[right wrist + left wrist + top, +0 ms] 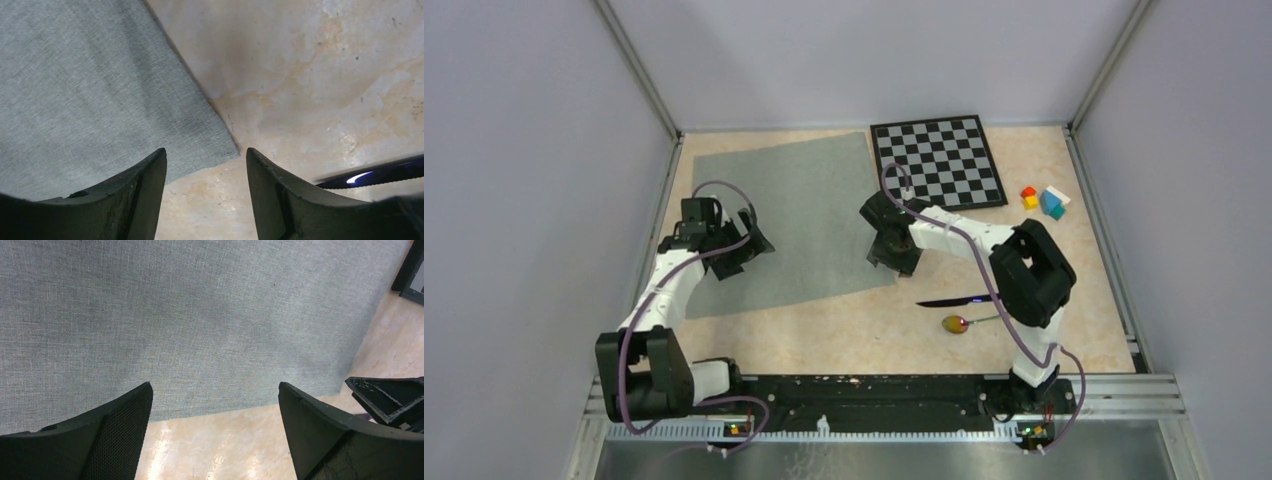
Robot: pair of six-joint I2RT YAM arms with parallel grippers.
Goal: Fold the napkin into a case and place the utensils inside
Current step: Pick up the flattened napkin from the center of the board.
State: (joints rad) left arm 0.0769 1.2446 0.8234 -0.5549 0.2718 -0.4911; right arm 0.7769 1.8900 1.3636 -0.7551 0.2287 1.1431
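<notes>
The napkin (794, 215) lies spread flat, one layer, on the left half of the table; no case shape shows. My left gripper (749, 250) is open over its near-left edge, and that edge runs between the fingertips (142, 400) in the left wrist view, where the napkin (190, 315) fills the upper part. My right gripper (892, 262) stands open at the near-right corner. In the right wrist view the napkin (90, 90) ends in that corner just ahead of the gripper (206, 152), with nothing gripped. The dark knife (952, 300) and the spoon (957, 323) lie to the right.
The chessboard (939, 160) lies at the back, touching the napkin's far-right corner. Small coloured blocks (1044, 200) sit at the right. The knife blade (380, 175) shows close to the right gripper. The right gripper (390, 397) shows at the edge of the left wrist view.
</notes>
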